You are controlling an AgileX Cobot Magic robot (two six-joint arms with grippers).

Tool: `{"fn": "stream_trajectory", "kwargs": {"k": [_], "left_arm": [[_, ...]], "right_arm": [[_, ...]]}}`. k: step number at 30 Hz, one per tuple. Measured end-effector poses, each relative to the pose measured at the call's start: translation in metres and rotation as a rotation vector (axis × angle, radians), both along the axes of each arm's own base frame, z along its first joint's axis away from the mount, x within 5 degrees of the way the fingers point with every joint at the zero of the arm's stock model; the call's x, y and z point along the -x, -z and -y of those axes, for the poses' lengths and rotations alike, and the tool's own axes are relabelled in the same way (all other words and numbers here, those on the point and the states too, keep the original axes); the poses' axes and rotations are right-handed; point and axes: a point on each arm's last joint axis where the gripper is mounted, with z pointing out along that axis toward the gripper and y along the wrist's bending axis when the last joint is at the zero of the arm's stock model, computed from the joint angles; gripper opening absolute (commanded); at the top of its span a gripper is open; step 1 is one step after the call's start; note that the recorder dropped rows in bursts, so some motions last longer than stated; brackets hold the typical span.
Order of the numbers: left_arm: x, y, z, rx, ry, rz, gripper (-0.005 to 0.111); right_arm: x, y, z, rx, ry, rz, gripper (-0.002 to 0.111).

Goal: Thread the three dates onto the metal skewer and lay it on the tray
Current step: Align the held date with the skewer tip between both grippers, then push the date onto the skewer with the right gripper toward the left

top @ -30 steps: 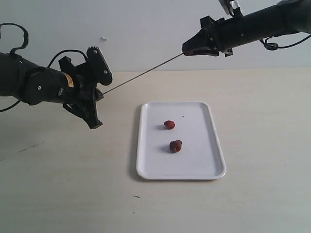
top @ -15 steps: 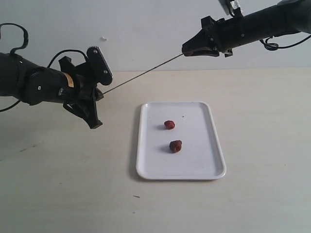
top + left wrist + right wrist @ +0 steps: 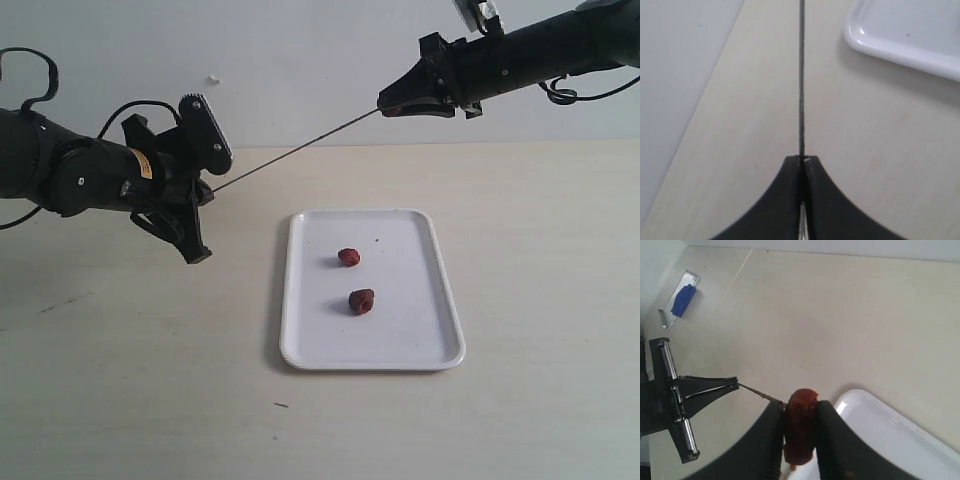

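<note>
A pale beige, matte, flat desk (image 3: 540,260) meets a light wall at its far edge. About mid-width in the exterior view, a flat white rectangular tray (image 3: 300,340) with rounded corners and a low raised rim lies directly on it, long sides running away from the camera. A tiny dark speck (image 3: 281,405) sits on the bare surface near the tray's front left corner. A faint greyish smudge (image 3: 62,300) marks the desk well apart from the tray, toward that view's left.

2 dates (image 3: 348,257) (image 3: 361,301) on tray (image 3: 412,262) (skewer (image 3: 290,153) aloft)

The skewer (image 3: 761,393) — its far end hidden behind the date (image 3: 801,422).
</note>
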Motion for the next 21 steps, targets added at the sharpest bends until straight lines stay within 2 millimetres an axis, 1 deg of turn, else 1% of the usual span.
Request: {"fn": "stream_trajectory", "kwargs": {"k": [8,12,21], "left_arm": [[0.000,0.000,0.000,0.001,0.000,0.002,0.000],[0.000,0.000,0.000,0.001,0.000,0.002,0.000],[-0.001,-0.001,0.001,0.031,-0.017,0.008,0.000]], "right_arm": [[0.000,0.000,-0.001,-0.003,-0.002,0.000,0.023],[0.000,-0.001,-0.011,-0.012,-0.018,0.001,0.023],[0.002,-0.001,-0.044,-0.015,-0.079,0.003,0.023]]}}
